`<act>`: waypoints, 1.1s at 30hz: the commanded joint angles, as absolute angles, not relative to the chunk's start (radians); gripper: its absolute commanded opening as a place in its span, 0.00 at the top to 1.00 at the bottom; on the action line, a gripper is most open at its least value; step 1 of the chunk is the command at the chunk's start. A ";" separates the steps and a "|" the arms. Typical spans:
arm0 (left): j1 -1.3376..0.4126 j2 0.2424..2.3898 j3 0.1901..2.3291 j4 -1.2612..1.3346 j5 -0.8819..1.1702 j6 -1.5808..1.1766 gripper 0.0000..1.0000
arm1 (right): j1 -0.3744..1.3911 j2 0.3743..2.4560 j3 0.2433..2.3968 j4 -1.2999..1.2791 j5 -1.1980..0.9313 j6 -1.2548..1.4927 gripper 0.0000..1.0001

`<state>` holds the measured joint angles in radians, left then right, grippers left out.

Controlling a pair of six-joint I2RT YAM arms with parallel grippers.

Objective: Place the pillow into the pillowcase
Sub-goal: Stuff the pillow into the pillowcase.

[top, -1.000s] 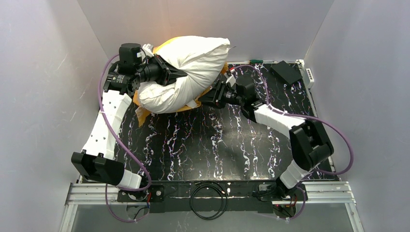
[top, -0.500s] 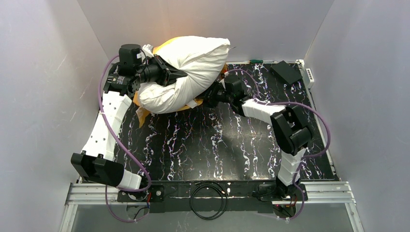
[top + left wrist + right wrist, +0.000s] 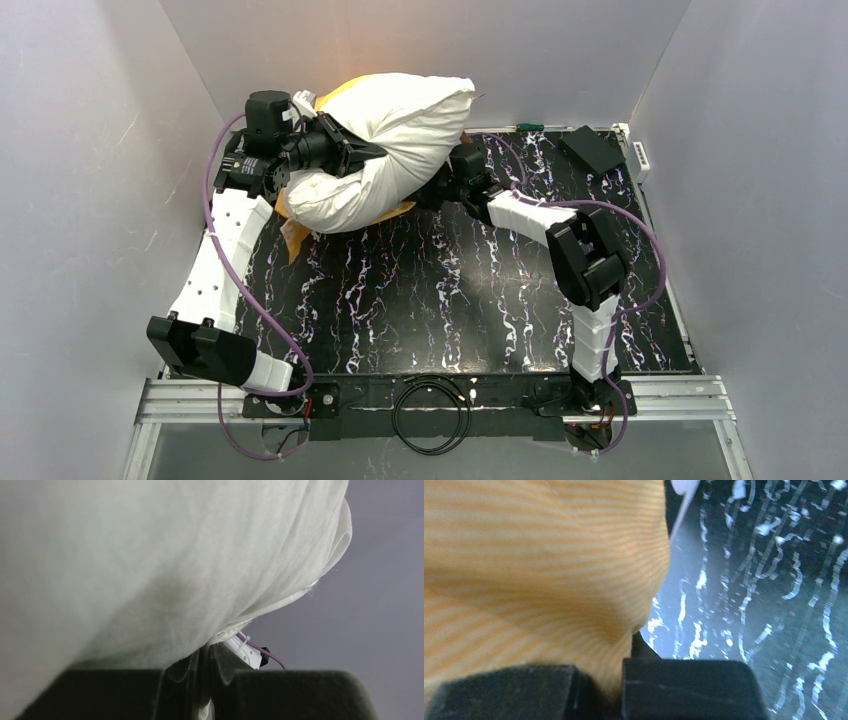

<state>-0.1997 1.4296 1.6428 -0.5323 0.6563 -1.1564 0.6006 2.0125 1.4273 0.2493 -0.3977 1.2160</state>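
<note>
Since the earlier frame the right arm has folded inward in the top view. Its elbow has swung from the right edge of the table toward the centre, and the right gripper (image 3: 441, 188) has pushed further up and left, under the lower right edge of the pillow (image 3: 410, 125). The left arm and the pillow sit as they did before.

The pillow lies bunched in the upper middle of the top view, at the far end of the black marbled table (image 3: 450, 300). The left gripper (image 3: 372, 153) bites into its left side, jaws together on a fold of the white cloth. In the left wrist view that fold runs down between the closed fingers (image 3: 220, 665).

The orange pillowcase (image 3: 293, 236) lies under and behind the pillow. It shows as a strip at the pillow's upper edge, a flap at the lower left and a sliver at the lower right. In the right wrist view the pillowcase (image 3: 524, 570) fills the left half of the picture. Its cloth is drawn down into the narrow gap between the black fingers (image 3: 684, 687), so the right gripper is clamped on it. No part of the pillow is seen inside the case.
</note>
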 commanded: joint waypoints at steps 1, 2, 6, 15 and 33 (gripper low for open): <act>-0.176 1.394 1.642 -0.518 0.618 -1.165 1.00 | 0.599 1.902 1.354 0.059 -0.387 1.005 0.99; -0.176 1.396 1.645 -0.522 0.615 -1.160 1.00 | 0.597 1.866 1.294 0.047 -0.385 0.975 0.99; -0.176 1.408 1.665 -0.548 0.605 -1.143 1.00 | 0.574 1.731 1.032 0.147 -0.443 0.919 0.88; -0.176 1.428 1.685 -0.548 0.618 -1.145 1.00 | 0.518 1.579 1.060 -0.103 -0.428 0.778 0.36; -0.176 1.440 1.686 -0.499 0.632 -1.170 1.00 | 0.518 1.324 1.259 -0.302 -0.503 0.937 0.47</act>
<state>-0.2096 1.4387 1.6470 -0.5591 0.6704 -1.1465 0.5228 1.3827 1.2293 -0.3199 -0.4557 0.8600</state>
